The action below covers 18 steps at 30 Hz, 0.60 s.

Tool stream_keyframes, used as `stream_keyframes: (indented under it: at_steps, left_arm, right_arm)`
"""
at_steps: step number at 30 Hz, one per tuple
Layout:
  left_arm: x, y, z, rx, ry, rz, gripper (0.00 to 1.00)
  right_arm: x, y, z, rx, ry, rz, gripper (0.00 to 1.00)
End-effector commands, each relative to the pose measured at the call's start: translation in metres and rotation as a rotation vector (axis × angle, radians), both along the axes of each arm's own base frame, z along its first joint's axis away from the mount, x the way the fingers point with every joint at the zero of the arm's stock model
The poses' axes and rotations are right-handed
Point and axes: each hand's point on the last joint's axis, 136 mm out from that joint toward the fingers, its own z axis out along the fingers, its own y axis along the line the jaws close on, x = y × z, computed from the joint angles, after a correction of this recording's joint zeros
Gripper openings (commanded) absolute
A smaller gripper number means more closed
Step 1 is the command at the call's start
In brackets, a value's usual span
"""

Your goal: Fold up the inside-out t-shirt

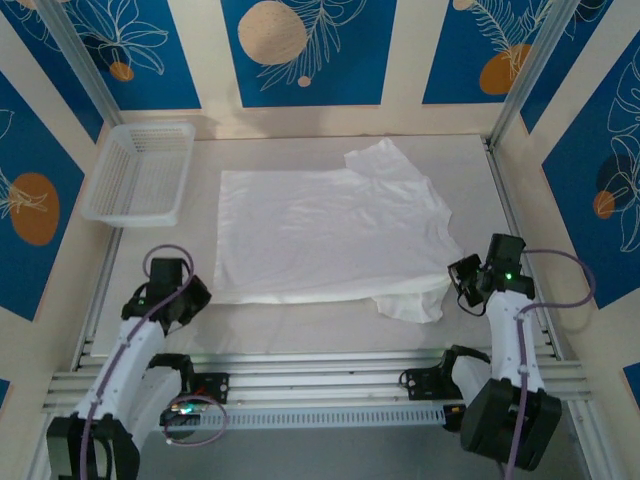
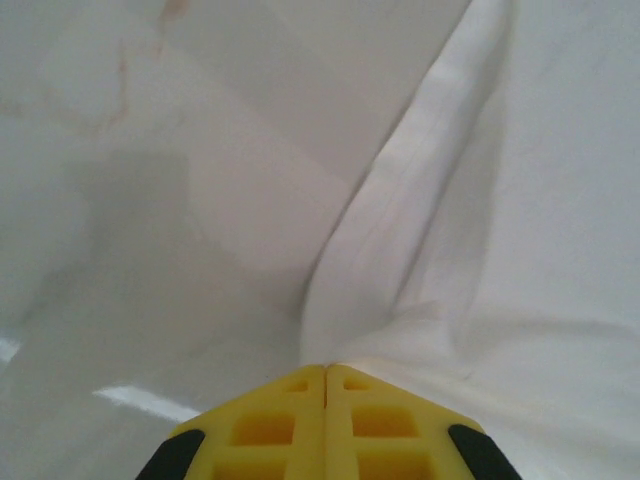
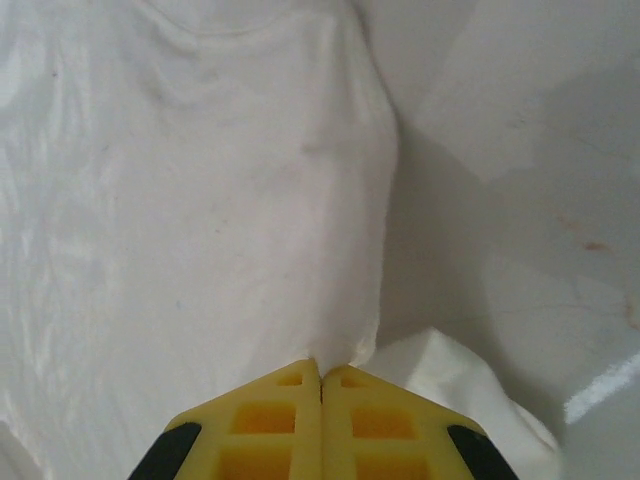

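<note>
Note that the shirt (image 1: 320,235) lay spread across the middle of the bench (image 1: 300,335). Your left fingers (image 2: 270,430) were clamped on its near-left corner, your right fingers (image 3: 380,430) on its near-right edge.

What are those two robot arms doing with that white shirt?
They are working on folding the t-shirt, spread out on the table. The left claw is pinched shut on its near left corner, the right claw on its near right edge. A basket sits far left.
</note>
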Motion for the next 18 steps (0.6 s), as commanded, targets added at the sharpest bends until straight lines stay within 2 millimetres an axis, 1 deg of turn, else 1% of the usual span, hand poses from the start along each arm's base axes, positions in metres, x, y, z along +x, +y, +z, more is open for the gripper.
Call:
stream_keyframes:
  at_steps: [1, 3, 5, 7, 9, 12, 16, 18]
  left_arm:
    - [0.037, 0.006, 0.031, 0.048, -0.093, -0.008, 0.00]
    - [0.054, 0.006, 0.042, 0.062, -0.111, -0.025, 0.00]
    - [0.066, 0.008, 0.045, 0.086, -0.106, -0.037, 0.00]
    - [0.076, 0.010, 0.042, 0.111, -0.087, -0.044, 0.00]
    - [0.089, 0.008, 0.038, 0.116, -0.072, -0.074, 0.00]
    - [0.108, 0.004, 0.035, 0.122, -0.057, -0.111, 0.00]
    - [0.121, 0.016, 0.029, 0.185, -0.046, -0.077, 0.00]
    - [0.130, 0.017, 0.025, 0.195, -0.038, -0.082, 0.00]
  right_arm:
    - [0.040, -0.001, 0.032, -0.003, -0.115, 0.051, 0.00]
    - [0.057, -0.002, 0.037, 0.017, -0.116, 0.069, 0.00]
    - [0.073, -0.001, 0.040, 0.024, -0.115, 0.091, 0.00]
    - [0.085, -0.005, 0.038, 0.010, -0.104, 0.090, 0.00]
    - [0.095, -0.009, 0.032, 0.007, -0.091, 0.085, 0.00]
    - [0.110, -0.009, 0.027, 0.017, -0.088, 0.104, 0.00]
    - [0.128, -0.008, 0.023, 0.001, -0.072, 0.135, 0.00]
    - [0.135, -0.011, 0.016, -0.001, -0.053, 0.127, 0.00]
